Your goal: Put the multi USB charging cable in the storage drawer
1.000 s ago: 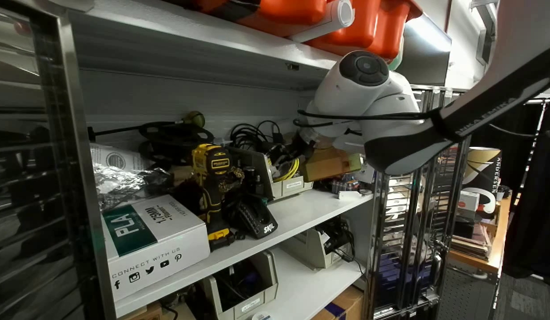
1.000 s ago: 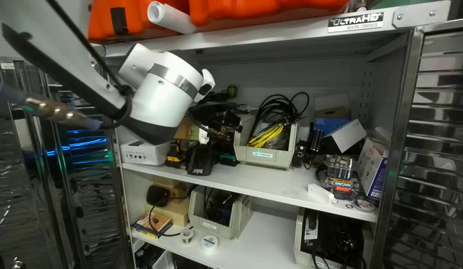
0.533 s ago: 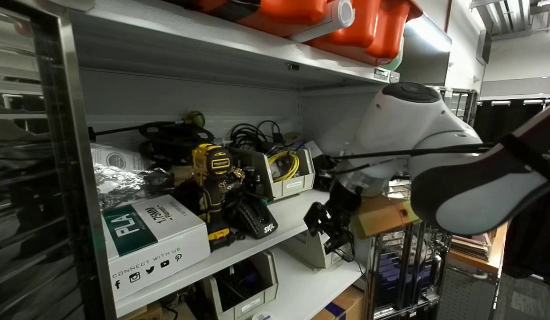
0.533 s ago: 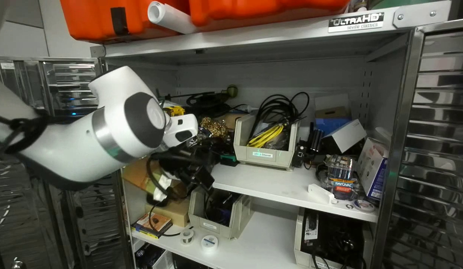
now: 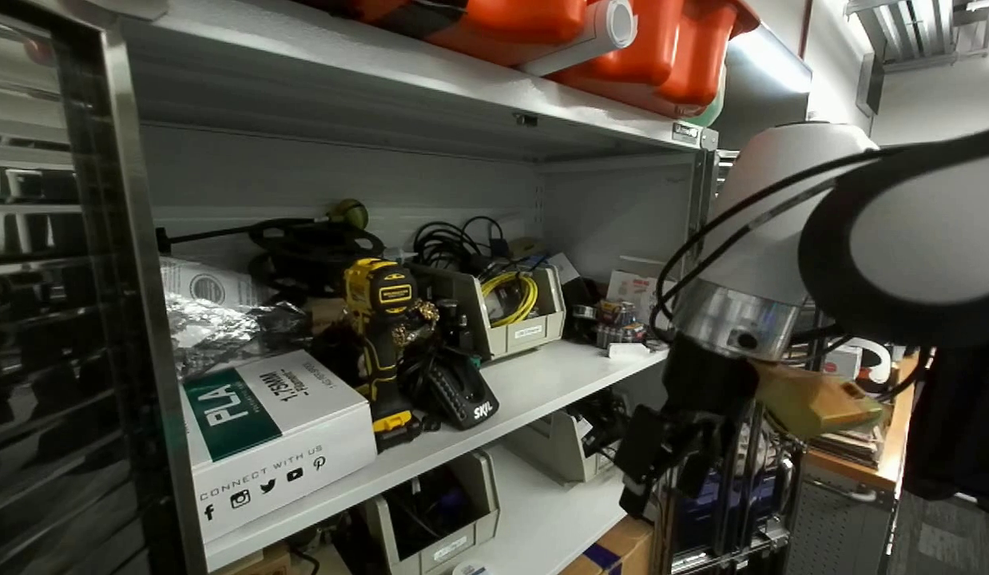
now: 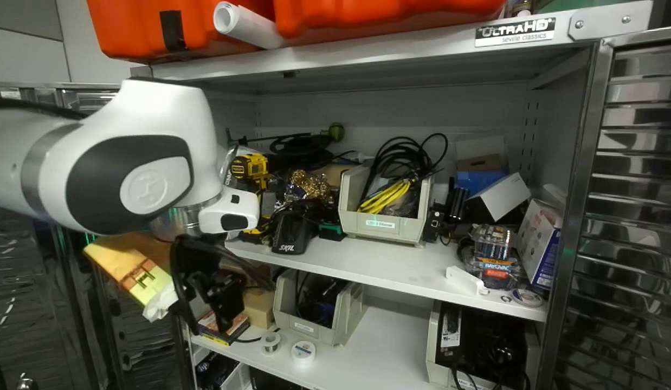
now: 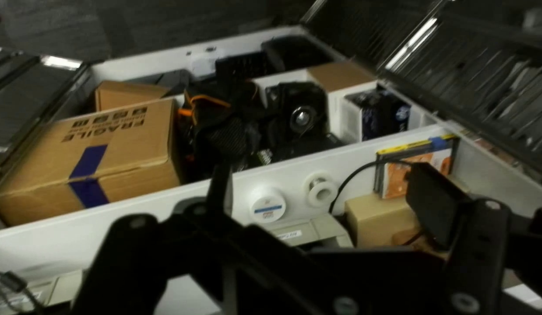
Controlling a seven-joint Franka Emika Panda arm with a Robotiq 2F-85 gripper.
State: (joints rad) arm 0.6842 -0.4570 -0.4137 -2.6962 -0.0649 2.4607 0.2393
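I cannot tell which cable is the multi USB charging cable. A thin black cable (image 7: 354, 175) arcs over the lower shelf beside a cardboard box. Coiled black cables (image 6: 400, 154) stand with yellow ones in a grey labelled bin (image 6: 383, 223) on the upper shelf, which also shows in an exterior view (image 5: 526, 337). Another grey bin (image 6: 308, 329) with dark cables sits on the lower shelf. My gripper (image 7: 323, 192) is open, fingers wide apart with nothing between them. It hangs outside the cabinet, below the upper shelf's edge, in both exterior views (image 5: 662, 479) (image 6: 210, 319). No closed drawer shows.
The upper shelf (image 6: 379, 262) holds a yellow drill (image 5: 379, 319), a SKIL charger (image 6: 289, 233) and battery packs (image 6: 495, 260). Two white spools (image 6: 304, 352) (image 6: 271, 342) lie on the lower shelf. A yellow-brown block (image 6: 135, 271) sits at the wrist. Cabinet doors (image 6: 620, 216) stand at the sides.
The arm has moved down from the upper shelf's height and out to the side, away from the cabinet. Things on the shelves look unmoved.
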